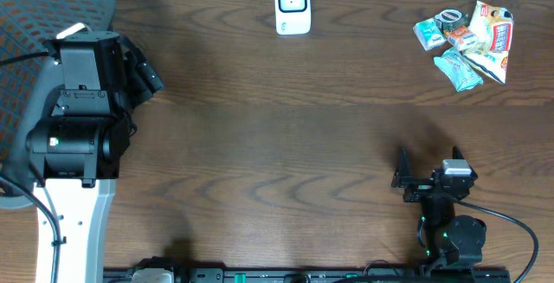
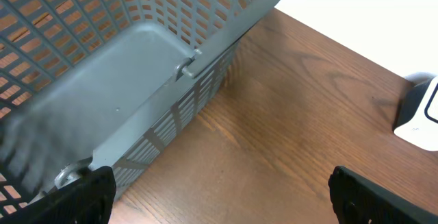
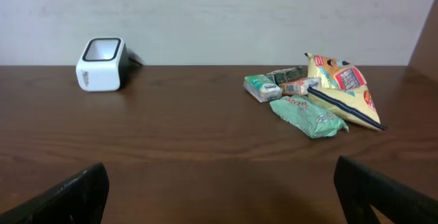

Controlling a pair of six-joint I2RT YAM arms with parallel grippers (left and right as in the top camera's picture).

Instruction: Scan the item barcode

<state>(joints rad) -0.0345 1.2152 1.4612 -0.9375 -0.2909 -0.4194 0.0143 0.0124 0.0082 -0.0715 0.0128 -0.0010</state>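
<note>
Basket (image 1: 26, 15) cut off left; snacks (image 1: 472, 41) print illegible.

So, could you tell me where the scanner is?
Overhead, the white scanner stands centrally at the far table edge, well left of the snack pile.

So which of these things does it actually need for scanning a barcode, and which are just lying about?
Belongs to the job:
- the white scanner, standing apart from the rest
- the pile of snack packets, any of which could be the item to scan

Just lying about:
- the grey mesh basket at the left, with no evident part in the scanning itself
</note>
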